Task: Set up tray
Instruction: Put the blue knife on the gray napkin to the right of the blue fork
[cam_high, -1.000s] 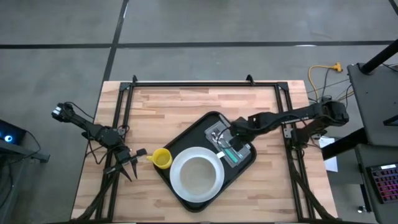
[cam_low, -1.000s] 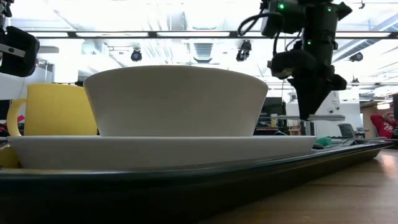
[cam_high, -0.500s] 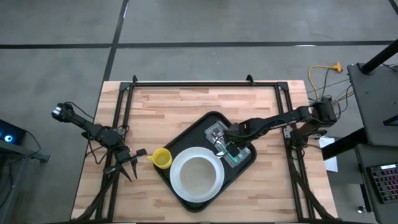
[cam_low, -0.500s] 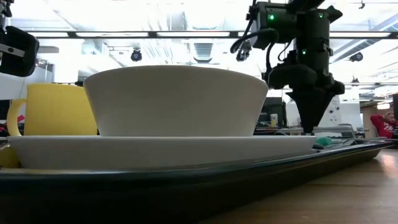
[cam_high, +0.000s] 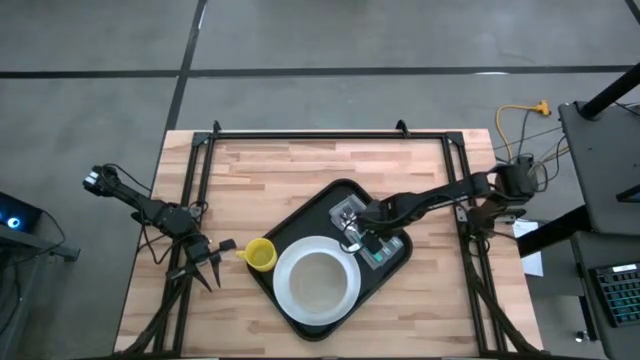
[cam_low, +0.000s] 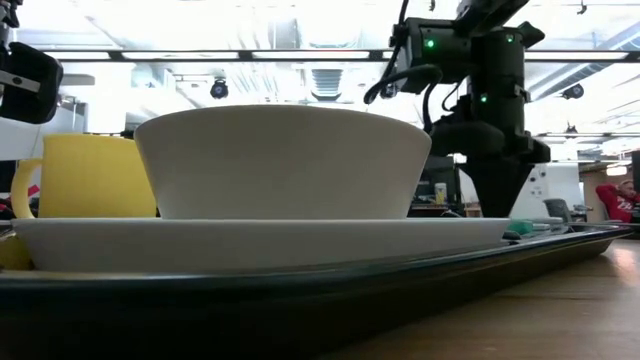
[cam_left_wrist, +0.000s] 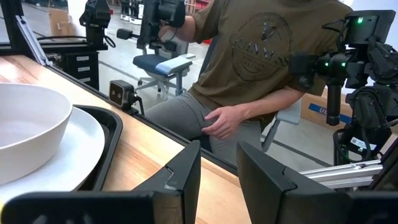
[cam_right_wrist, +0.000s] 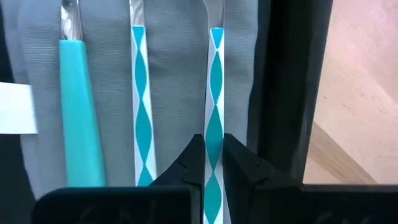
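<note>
High view is showing the tray (cam_high: 303, 225) lying diagonally in the middle of the table (cam_high: 250, 170), carrying a plate (cam_high: 292, 303) with a bowl (cam_high: 318, 281), a yellow cup (cam_high: 261, 255) at its left edge and cutlery (cam_right_wrist: 214, 118) on a grey cloth (cam_right_wrist: 174, 74). The right gripper (cam_right_wrist: 213, 163) is pinching one striped cutlery handle with narrow fingers, while the left gripper (cam_left_wrist: 217, 180) is waiting partly open and empty beside the cup. The tray is looking stiff and smooth, probably heavy when loaded, so I am thinking the raised rim is the best place for holding it.
</note>
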